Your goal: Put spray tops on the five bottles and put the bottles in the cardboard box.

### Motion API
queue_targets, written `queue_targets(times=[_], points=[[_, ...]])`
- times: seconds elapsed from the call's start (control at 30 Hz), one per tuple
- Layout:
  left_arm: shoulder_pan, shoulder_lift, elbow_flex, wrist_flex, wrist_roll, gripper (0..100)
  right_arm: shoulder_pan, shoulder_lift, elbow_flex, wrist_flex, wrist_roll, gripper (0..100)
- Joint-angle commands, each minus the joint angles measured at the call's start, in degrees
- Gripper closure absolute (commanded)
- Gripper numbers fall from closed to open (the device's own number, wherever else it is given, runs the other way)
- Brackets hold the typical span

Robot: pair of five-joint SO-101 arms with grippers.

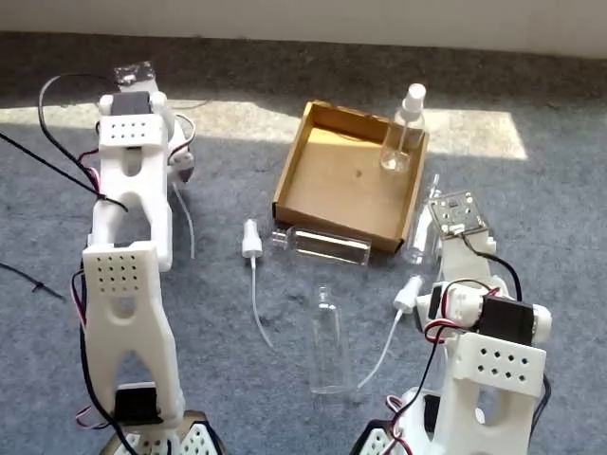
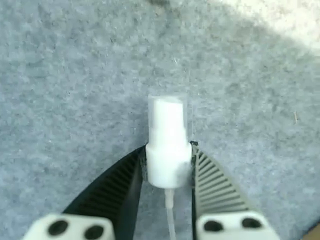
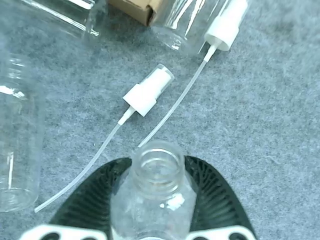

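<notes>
**Spray top in the left claw, open bottle in the right, the two well apart.**

High view: the cardboard box [image 1: 332, 226], with one capped bottle [image 1: 403, 133] standing in it, lies ahead between the arms; this view gives the wide gap between the arms, which the wrist views lack. Left wrist view: the left claw [image 2: 168, 150] is clamped on a spray top [image 2: 167, 127], nozzle ahead of the tips, tube running back toward the wrist. Right wrist view: the right claw [image 3: 158, 162] grips a bare bottle [image 3: 155, 197], mouth pointing up; a loose top [image 3: 145, 92] lies just ahead. By my judgement, tube must meet mouth.
</notes>
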Motion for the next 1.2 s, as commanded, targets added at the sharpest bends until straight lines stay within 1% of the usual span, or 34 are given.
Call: queue_targets(times=[0.0,0.17,0.27,0.37,0.47,0.57,0.67,0.73,0.8,0.87,0.93,1.0,1.17], points=[[0.66,-0.57,-9.54,9.76,-0.79,100,-0.4,-0.57,-1.89,1.54,-0.18,99.5],[-0.04,-0.84,2.07,9.76,-6.51,100,-0.4,-0.57,-1.89,1.54,-0.09,99.5],[0.31,-2.42,8.75,10.02,-15.74,100,-0.4,-0.57,-1.89,1.54,-0.09,99.5],[0.04,-8.92,18.07,9.85,-22.51,100,-1.27,-0.57,-1.89,1.54,-0.09,99.5],[0.22,-19.03,30.11,9.41,-27.6,100,-4.0,-0.57,-1.63,1.54,-0.09,99.5],[0.92,-31.16,46.9,1.49,-32.26,100,-6.29,-0.57,0.4,0.92,-0.18,99.5],[2.59,-42.24,67.21,-11.43,-39.12,100,-7.96,-0.57,2.51,-2.68,-0.44,99.5],[3.82,-48.4,77.93,-19.08,-42.2,99,-8.13,-0.57,3.3,-3.91,-0.53,99.5],[4.35,-52.18,84.97,-23.47,-42.9,94,-8.13,-0.57,3.21,-3.91,-0.53,99.5],[4.26,-53.76,87.87,-25.49,-43.08,86,-8.04,-0.57,3.3,-3.74,-0.53,99.5],[4.0,-53.85,88.22,-25.85,-43.52,81,-8.04,-0.57,3.38,-3.74,-0.53,99.5],[4.18,-54.11,88.13,-25.67,-45.19,81,-8.04,-0.57,3.65,-3.74,-0.53,99.5],[4.18,-54.02,85.14,-24.7,-45.1,80,-8.04,-0.57,3.74,-3.74,-0.53,99.5]])
